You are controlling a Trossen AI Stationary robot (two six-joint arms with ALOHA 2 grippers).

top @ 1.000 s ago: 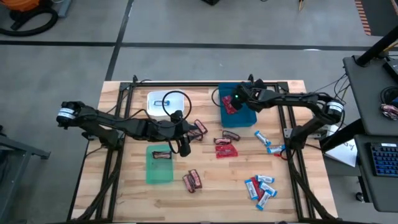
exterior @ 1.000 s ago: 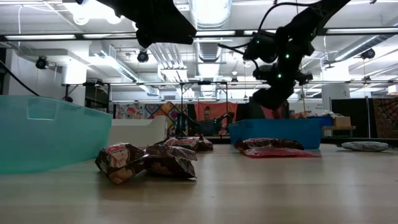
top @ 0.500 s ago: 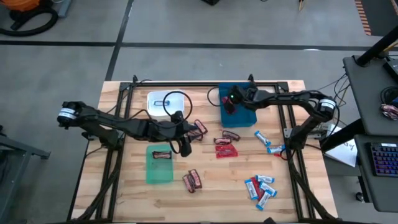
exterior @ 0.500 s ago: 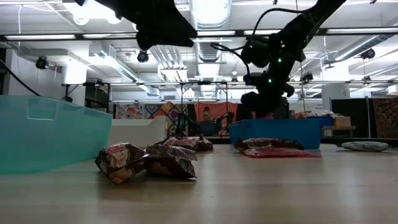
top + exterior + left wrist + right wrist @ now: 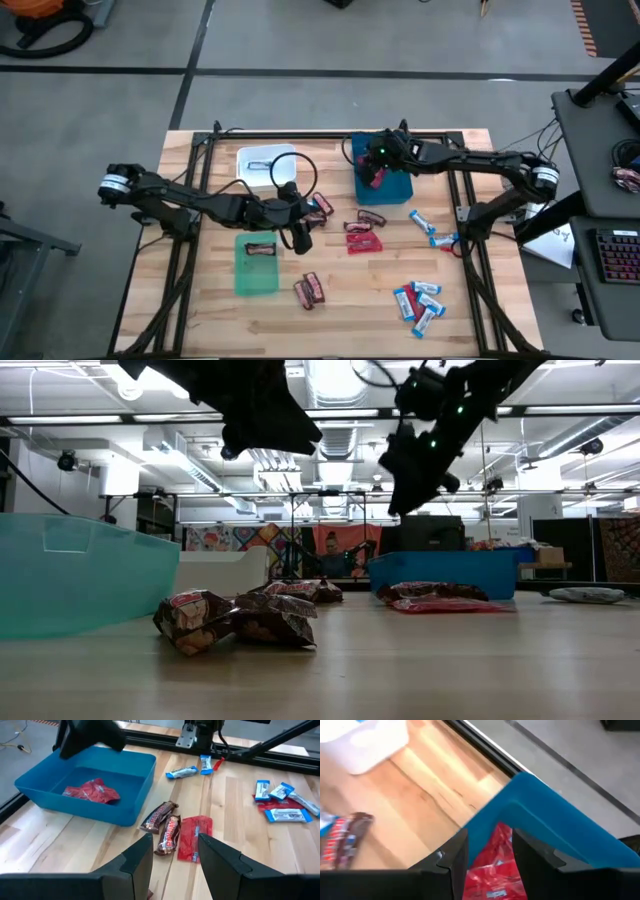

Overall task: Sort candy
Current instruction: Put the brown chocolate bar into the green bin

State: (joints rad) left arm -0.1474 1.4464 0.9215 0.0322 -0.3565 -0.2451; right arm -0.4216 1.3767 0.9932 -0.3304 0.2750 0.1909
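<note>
While your right gripper (image 5: 376, 160) hangs above the blue bin (image 5: 392, 186) at the far side of the table (image 5: 350, 310), its fingers (image 5: 452, 865) stand apart with nothing between them, and through the gap you look down on a red crinkly packet (image 5: 492, 870) lying inside that bin. Your left gripper (image 5: 300, 237) sits over the middle of the table, just beside the green bin (image 5: 255, 278); its fingers (image 5: 137, 862) are also spread and empty, raised clear of the wood. Ahead of it in the left wrist view you have two dark brown mini bars (image 5: 164, 824) lying side by side, touching a flat red packet (image 5: 195, 837), all just in front of the blue bin's wall. One dark brown bar (image 5: 260, 249) already rests in the green bin, and a white bin (image 5: 262, 168) stands behind it, with something small and blue-and-white inside it that you cannot make out clearly. From above, more brown bars (image 5: 309, 289) lie to the right of the green bin, and another pair (image 5: 320, 207) sits close to your left gripper. One red packet lies near the table's centre. Blue-and-white mini bars (image 5: 418, 300) cluster at the near right, with two more (image 5: 428, 228) farther back by the right arm's base. In the low view a person (image 5: 332, 550) shows far off in the room beyond the table.
</note>
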